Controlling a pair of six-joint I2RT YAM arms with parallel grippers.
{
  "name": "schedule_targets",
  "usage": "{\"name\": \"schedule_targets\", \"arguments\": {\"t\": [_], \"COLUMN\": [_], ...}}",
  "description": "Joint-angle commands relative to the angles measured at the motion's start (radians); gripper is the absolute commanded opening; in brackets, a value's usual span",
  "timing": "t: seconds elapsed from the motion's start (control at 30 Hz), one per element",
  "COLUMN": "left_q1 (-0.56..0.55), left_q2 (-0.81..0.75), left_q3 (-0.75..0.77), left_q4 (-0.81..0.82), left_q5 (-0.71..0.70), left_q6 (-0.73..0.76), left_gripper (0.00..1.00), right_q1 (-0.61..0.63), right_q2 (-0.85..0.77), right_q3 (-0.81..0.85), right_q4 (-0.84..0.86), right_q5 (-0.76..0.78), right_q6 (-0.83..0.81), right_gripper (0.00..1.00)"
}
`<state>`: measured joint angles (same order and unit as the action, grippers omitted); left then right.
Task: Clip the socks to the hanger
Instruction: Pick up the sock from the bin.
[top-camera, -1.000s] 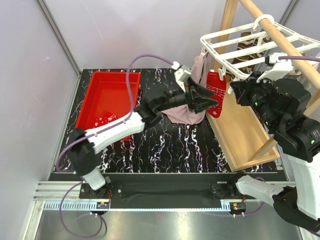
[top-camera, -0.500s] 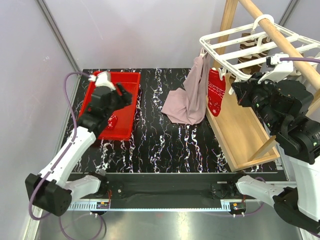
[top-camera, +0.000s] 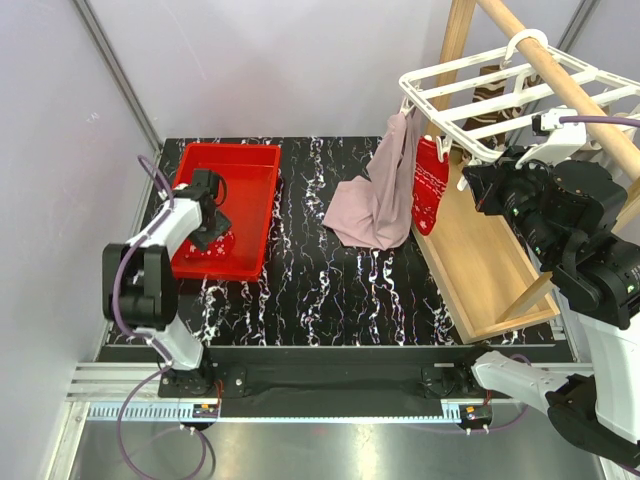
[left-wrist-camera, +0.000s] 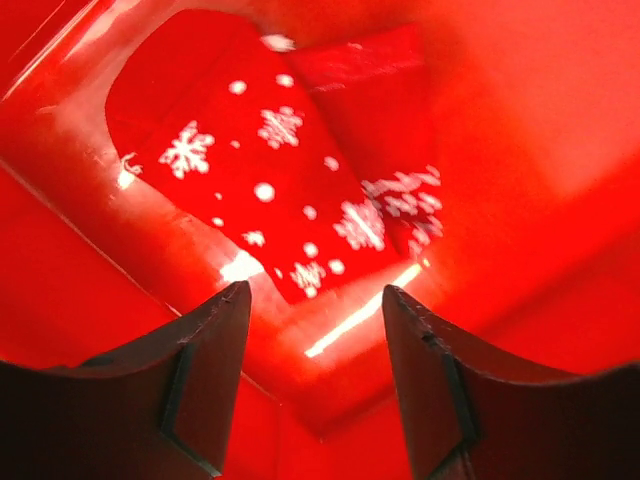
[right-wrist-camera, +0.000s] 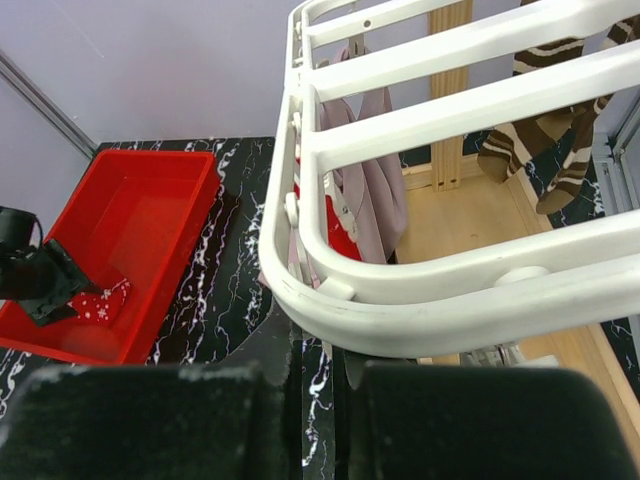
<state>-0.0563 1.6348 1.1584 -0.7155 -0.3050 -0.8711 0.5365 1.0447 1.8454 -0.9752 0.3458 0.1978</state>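
The white grid hanger (top-camera: 432, 120) hangs from the wooden pole at the upper right. A mauve-pink cloth (top-camera: 375, 205), a red speckled sock (top-camera: 430, 185) and a brown-and-cream striped sock (top-camera: 495, 95) hang from it. A second red sock with white specks (left-wrist-camera: 290, 200) lies in the red tub (top-camera: 230, 150). My left gripper (left-wrist-camera: 315, 330) is open and empty just above this sock, inside the tub (top-camera: 213, 225). My right gripper (right-wrist-camera: 320, 370) sits right under the hanger's near rim (right-wrist-camera: 420, 320), its jaws nearly together with only a thin slit. I see nothing between them.
A slanted wooden frame board (top-camera: 490, 270) and a wooden pole (top-camera: 560, 70) stand at the right. The mauve cloth's lower end rests on the black marbled table (top-camera: 330, 290). Grey walls close the left and back.
My left arm left the red sock by the hanger, swung left and dropped into the red tub over the other red sock. The red sock by the hanger now hangs free. My right arm has not moved.
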Motion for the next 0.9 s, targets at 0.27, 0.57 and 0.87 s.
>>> {"name": "schedule_targets", "arguments": {"t": [0.27,0.57,0.87], "left_q1": [0.016,0.026,0.026], "left_q2": [0.211,0.220,0.158], "left_q3": [0.181,0.196,0.247], "left_q4": [-0.064,-0.067,0.062], "left_q5": [-0.109,-0.157,-0.184], "left_q6": [-0.102,-0.097,0.027], "left_gripper": [0.34,0.43,0.52], "right_q1": [-0.001,-0.001,-0.001], "right_q2": [0.009,0.017,0.024], "right_q3": [-0.014,-0.014,-0.025], "right_q4": [0.001,0.006,0.020], "right_q5": [-0.027,-0.028,-0.050], "right_q6": [0.005,0.000,-0.003], "right_gripper": [0.00,0.00,0.00]}}
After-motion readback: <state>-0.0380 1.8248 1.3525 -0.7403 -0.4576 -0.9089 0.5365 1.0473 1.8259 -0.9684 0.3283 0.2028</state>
